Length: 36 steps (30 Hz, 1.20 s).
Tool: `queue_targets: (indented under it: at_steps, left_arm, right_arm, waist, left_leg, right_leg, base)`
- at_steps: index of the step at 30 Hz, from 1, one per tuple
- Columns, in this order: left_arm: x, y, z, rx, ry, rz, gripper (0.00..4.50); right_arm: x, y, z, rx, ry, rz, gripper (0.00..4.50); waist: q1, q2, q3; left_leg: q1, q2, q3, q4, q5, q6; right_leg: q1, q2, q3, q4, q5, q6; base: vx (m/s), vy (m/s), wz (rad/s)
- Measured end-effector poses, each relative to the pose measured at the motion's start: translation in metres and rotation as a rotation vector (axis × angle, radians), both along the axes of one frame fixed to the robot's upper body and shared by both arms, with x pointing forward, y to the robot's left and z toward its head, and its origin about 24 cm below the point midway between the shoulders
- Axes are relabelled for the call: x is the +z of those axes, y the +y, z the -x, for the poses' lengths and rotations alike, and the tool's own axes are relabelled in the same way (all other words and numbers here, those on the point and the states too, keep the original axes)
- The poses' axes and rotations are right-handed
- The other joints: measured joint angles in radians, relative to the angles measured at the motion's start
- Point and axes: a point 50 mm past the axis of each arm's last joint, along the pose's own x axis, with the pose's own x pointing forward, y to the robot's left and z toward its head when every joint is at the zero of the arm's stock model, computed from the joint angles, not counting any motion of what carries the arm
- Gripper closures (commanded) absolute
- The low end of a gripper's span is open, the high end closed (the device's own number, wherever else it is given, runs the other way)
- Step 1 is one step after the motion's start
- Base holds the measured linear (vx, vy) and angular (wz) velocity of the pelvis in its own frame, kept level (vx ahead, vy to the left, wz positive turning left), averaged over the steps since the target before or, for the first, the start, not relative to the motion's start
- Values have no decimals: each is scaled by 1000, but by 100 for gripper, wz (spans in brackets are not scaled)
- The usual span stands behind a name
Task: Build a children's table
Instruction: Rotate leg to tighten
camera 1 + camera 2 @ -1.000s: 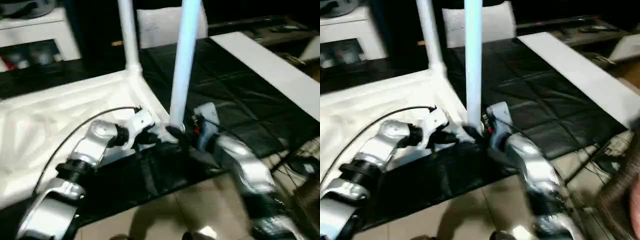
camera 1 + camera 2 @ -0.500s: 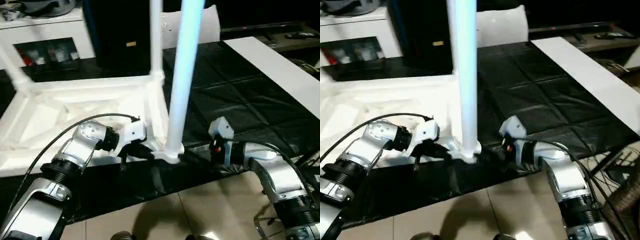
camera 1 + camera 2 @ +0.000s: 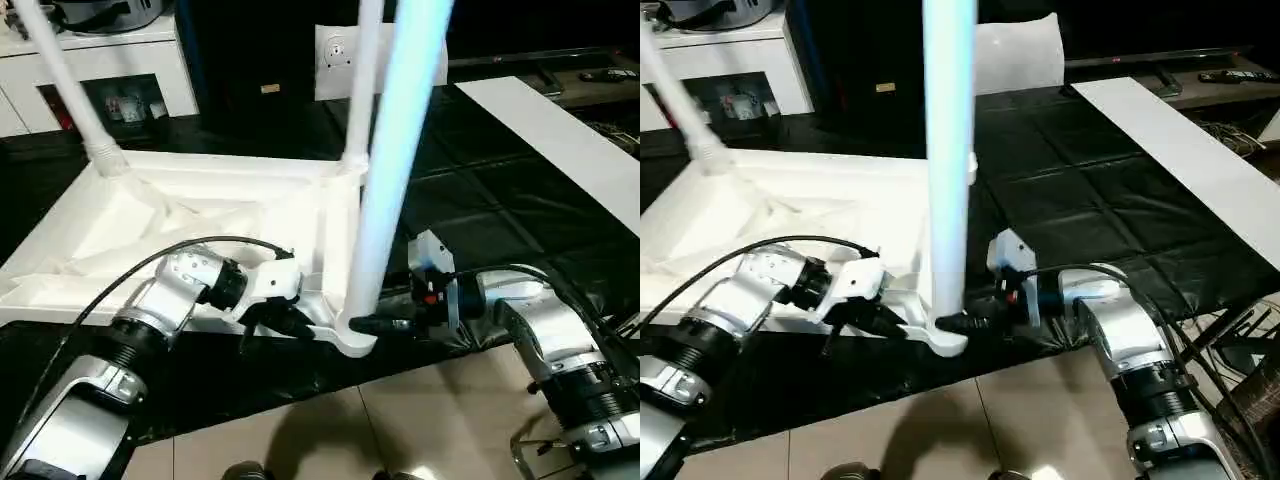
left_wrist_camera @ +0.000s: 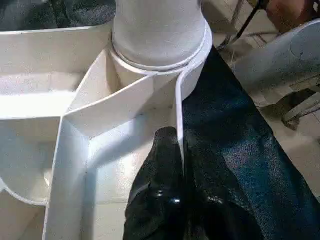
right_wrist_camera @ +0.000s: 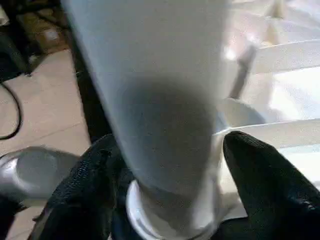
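- The black padded mat [image 3: 480, 190] covers the work surface, and everything below is placed against the tabletop lying on it.
- The tabletop [image 3: 200, 215], white plastic, lies upside down on the mat with its ribbed underside facing up; its near corner reaches the mat's front edge, next to the tiled floor [image 3: 420, 420].
- A long flat white sheet [image 3: 560, 140] lies on the mat well apart from the tabletop, toward the robot's right.
- A white cabinet [image 3: 110, 60] stands behind the tabletop's far left corner.
- The near leg [image 3: 390, 190], a white tapered tube, stands upright in the round socket [image 3: 350, 335] at the tabletop's near right corner.
- A second leg [image 3: 362, 80] rises from the far right corner, behind the near leg.
- A third leg [image 3: 65, 85] leans up from the far left corner.
- The right gripper [image 5: 165, 185] reaches the near leg from the side away from the tabletop, low down just above the socket; its two black fingers [image 5: 260, 175] stand spread on either side of the tube. Whether they press it I cannot tell.
- The left gripper [image 4: 170, 155] is clenched tight on the thin rim wall [image 4: 179, 115] of the tabletop, just beside the socket, one finger inside the rim and one outside.
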Motion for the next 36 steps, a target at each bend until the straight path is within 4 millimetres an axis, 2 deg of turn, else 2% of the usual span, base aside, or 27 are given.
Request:
queue_targets:
  at_steps: [1,2,6,8,12,13,24,27,30,32,36]
  left_arm:
    - [0,0,0,-1,-1,0,450]
    - [0,0,0,-3,-4,0,450]
    - [0,-1,0,-12,-8,0,450]
    - [0,-1,1,-18,-6,0,450]
    - [0,-1,1,-23,-4,-1,450]
    - [0,-1,1,-23,-4,-1,450]
    - [-1,-2,0,-8,-3,3,450]
    - [-2,-4,-1,31,16,8,450]
    - [-3,1,-12,232,31,-1,450]
    - [-4,-2,-15,286,35,5,450]
    - [-7,-17,-27,456,43,31,450]
  right_arm:
    - [0,0,0,7,3,2,141]
    - [0,0,1,19,7,5,165]
    - [2,-2,-2,40,13,18,186]
    - [2,-3,-2,46,18,18,218]
    - [1,-3,-2,47,20,18,231]
    - [1,-3,-2,47,20,18,246]
    - [0,-1,-2,29,52,-5,255]
    - [-3,2,-1,-23,55,-19,255]
    - [-11,15,-10,-248,39,-59,255]
    - [-13,16,-14,-330,43,-65,256]
    - [-15,23,-26,-590,48,-72,257]
  waist:
    - [0,0,0]
    - [0,0,0]
    - [2,0,0]
    - [4,0,0]
    - [7,0,0]
    - [7,0,0]
    - [11,0,0]
    - [10,0,0]
    - [-11,1,-1]
    - [-21,1,-2]
    - [-60,5,-3]
  left_leg:
    - [0,0,0,0,0,0]
    - [0,0,0,0,0,0]
    - [0,0,0,0,0,0]
    - [0,0,0,0,0,0]
    - [0,0,0,0,0,0]
    - [0,0,0,0,0,0]
    - [1,0,0,0,0,0]
    - [3,0,0,0,0,0]
    - [9,0,-1,2,1,-1]
    - [10,0,-2,2,1,-1]
    - [8,-1,-4,6,1,-1]
  right_leg:
    - [0,0,0,0,0,0]
    - [0,0,0,0,0,0]
    - [0,0,0,0,0,0]
    - [0,0,0,0,0,0]
    - [0,0,0,0,0,0]
    - [0,0,0,0,0,0]
    - [0,0,0,1,0,0]
    - [1,0,1,2,0,0]
    - [3,0,2,6,-2,3]
    - [3,0,2,4,-2,3]
    - [4,-1,-2,-5,-2,3]
  base:
    - [0,0,0]
    - [0,0,0]
    - [0,0,0]
    - [0,0,0]
    - [0,0,0]
    - [0,0,0]
    - [0,0,0]
    - [0,0,0]
    - [0,0,0]
    - [-29,-2,-4]
    - [0,0,0]
